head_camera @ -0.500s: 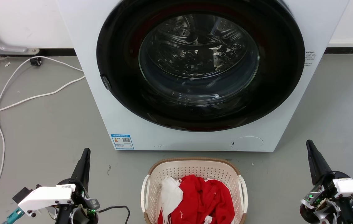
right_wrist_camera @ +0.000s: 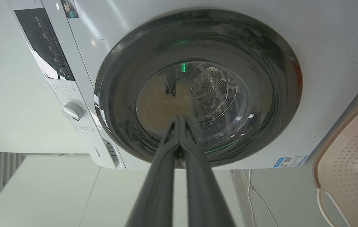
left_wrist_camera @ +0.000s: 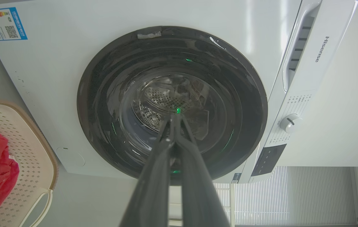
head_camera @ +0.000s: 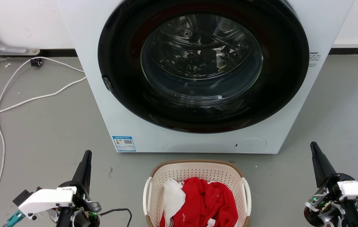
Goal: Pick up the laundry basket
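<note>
- Grey floor: bare stretches on both sides of the washing machine. A white cable loops across the left stretch, well apart from the basket.
- Washing machine: white front with a round dark door, shut. Its bottom edge meets the floor just beyond the basket, with a narrow strip of bare floor between them.
- Laundry basket: on the floor, centred in front of the machine, between the two arms. Its near end is cut off by the lower edge of the head view. The brown rim runs around the far end, with a white handle on the left side and another on the right. Open floor lies beside each handle.
- Inside the basket: a red garment heaped at the middle and right, a white garment against its left.
- Left end effector: fingers pressed together at the tips, nothing held, touching nothing. It sits well left of the basket, pointing towards the machine.
- Right end effector: fingers likewise closed tip to tip, empty, well right of the basket, clear of the machine's corner.
</note>
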Available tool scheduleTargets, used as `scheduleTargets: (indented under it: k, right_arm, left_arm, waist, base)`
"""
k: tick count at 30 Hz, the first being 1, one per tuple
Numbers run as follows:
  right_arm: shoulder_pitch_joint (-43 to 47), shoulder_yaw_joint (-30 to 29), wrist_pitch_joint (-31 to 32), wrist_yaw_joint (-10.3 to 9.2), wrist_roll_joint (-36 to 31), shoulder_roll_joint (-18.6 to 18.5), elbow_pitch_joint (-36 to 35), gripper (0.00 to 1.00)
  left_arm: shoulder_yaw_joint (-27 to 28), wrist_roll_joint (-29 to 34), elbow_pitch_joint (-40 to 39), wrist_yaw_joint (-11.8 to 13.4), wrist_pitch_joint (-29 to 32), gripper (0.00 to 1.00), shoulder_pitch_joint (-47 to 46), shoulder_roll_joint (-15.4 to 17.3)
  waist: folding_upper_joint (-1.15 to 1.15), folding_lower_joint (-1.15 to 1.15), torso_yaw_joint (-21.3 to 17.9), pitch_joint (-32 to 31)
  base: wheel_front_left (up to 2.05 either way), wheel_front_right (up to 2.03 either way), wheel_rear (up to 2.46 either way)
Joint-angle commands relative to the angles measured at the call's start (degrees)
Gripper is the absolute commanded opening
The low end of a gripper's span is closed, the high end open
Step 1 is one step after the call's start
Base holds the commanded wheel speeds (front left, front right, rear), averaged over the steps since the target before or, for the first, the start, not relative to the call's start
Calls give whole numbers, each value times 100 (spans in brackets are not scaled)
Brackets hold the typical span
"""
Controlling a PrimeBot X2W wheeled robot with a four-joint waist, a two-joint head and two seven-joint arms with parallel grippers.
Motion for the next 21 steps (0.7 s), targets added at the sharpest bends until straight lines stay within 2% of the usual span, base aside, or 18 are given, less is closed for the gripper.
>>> scheduleTargets:
  k: [1,21]
  right_arm:
    - [-63,-10,7,0,-19,20,3,0]
    - [-64,-20,19,0,-29,26,4,0]
  left_arm:
    - [17,22,8,-18,29,0,-59,-4]
    - [32,42,8,-18,45,0,-61,-15]
  waist:
    - [0,0,0,0]
    - [0,0,0,0]
  base:
    - [0,0,0]
    - [0,0,0]
